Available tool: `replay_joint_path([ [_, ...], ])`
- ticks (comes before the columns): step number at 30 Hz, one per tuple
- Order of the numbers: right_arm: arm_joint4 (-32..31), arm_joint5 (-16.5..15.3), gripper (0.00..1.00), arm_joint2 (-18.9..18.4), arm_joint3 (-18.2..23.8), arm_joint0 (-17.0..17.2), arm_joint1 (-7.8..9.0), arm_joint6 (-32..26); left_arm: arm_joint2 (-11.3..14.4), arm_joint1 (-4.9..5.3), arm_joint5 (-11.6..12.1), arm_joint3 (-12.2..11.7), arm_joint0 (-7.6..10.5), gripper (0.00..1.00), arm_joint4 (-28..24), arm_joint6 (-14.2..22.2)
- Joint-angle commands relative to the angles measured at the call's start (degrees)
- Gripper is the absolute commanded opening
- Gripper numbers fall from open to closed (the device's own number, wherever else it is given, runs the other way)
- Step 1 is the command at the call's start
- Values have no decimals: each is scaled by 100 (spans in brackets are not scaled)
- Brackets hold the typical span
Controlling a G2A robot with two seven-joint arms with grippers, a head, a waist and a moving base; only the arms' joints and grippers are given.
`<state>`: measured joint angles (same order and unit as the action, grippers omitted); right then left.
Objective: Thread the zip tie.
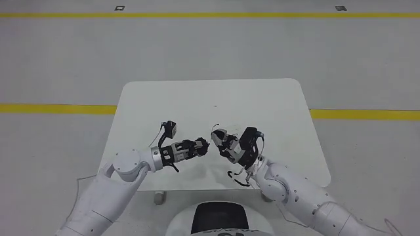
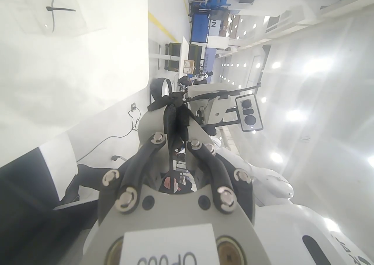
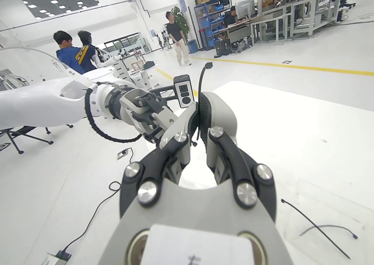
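The right end effector (image 3: 199, 111) is clamped on a thin black plastic zip tie (image 3: 200, 86). It pinches the strap partway along, so the longer part rises clear of the fingertips and ends in the small square head (image 3: 208, 66), while a short stub points back toward the palm. Held upright like this, the head stands in free air above the white rounded desk (image 1: 262, 105). That seems to be the reason for the lift: a slot can be reached from either side only when nothing lies under it.

The left end effector (image 1: 201, 146) sits just beside the right one, almost tip to tip and lower than the tie's head. Its fingers are pressed together. Something dark shows at their tips in its own wrist view, but I cannot tell whether any strap lies between them. Two end effectors this close suit a two-handed threading, one steadying and the other feeding.

The threading looks not yet done, since the strap forms no closed loop. The next move would call for fine alignment of tail and slot — a thin, springy strap may well bend aside.

Back near the right end effector's wrist, two spare black zip ties (image 3: 317, 228) lie crossed on the desk, well apart from the work.
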<state>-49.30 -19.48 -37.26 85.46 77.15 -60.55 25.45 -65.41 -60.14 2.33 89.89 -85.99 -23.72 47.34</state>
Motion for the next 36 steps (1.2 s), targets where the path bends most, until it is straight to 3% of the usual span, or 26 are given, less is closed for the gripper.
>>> replay_joint_path([
  [1,-17,0,0,-3,-10,8,-13,3,0,0,0,0,0,0,0,0],
  [36,-238,0,0,-129,64,177,-19,165,0,0,0,0,0,0,0,0],
])
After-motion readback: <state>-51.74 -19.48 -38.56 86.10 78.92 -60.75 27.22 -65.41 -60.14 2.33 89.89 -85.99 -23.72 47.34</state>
